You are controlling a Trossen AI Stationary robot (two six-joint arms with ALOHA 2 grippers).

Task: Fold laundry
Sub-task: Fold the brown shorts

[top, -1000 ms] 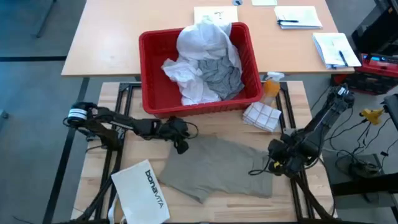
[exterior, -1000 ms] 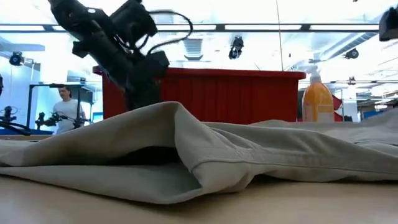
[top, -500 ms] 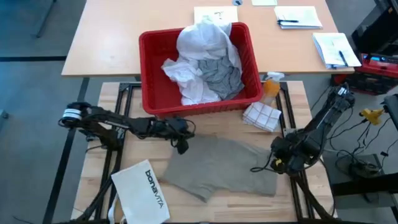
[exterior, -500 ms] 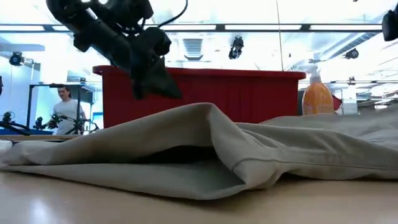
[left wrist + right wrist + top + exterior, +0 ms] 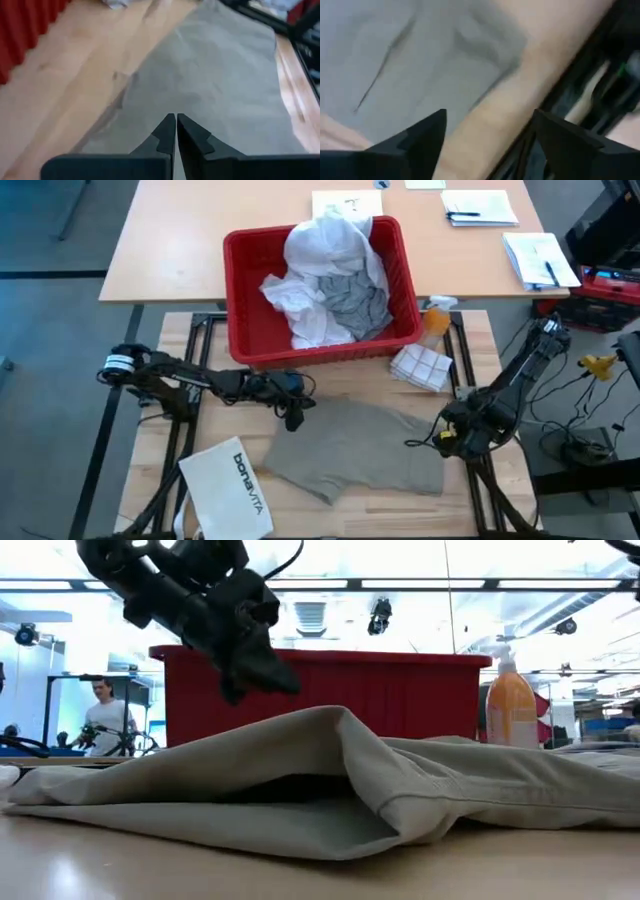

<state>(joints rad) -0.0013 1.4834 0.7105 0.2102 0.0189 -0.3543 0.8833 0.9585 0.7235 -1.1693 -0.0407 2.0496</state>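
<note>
The left gripper (image 5: 293, 417) hangs just above the wooden table (image 5: 180, 450), its two dark fingers (image 5: 167, 131) pressed together with nothing between them, at the 10 o'clock corner of the khaki-tan piece (image 5: 360, 448). In the left wrist view the closed tips point out over that cloth, which spreads flat ahead of them, bare wood showing beside it. From table height the same gripper (image 5: 255, 668) floats clear of the garment, whose near edge (image 5: 330, 790) is folded over on itself into a raised hump. The khaki piece lies at the table's centre, reaching toward 3 o'clock, where the right gripper (image 5: 443, 440) sits at its edge; its fingers (image 5: 422, 137) stand well apart, holding nothing, with the cloth and a strip of bare wood beyond them. At 12 o'clock from the khaki piece stands the red basket (image 5: 245, 310), holding the large white button-front shirt (image 5: 325, 245) heaped over the grey T-shirt (image 5: 355, 305). Just beside the basket at its 4 o'clock corner lie a checked white cloth (image 5: 420, 366) and an orange spray bottle (image 5: 435, 320). At the table's 7 o'clock corner lies the white bag printed "bonavita" (image 5: 228, 485). Far behind the table, in the low view, a person (image 5: 103, 715) stands in the room.
</note>
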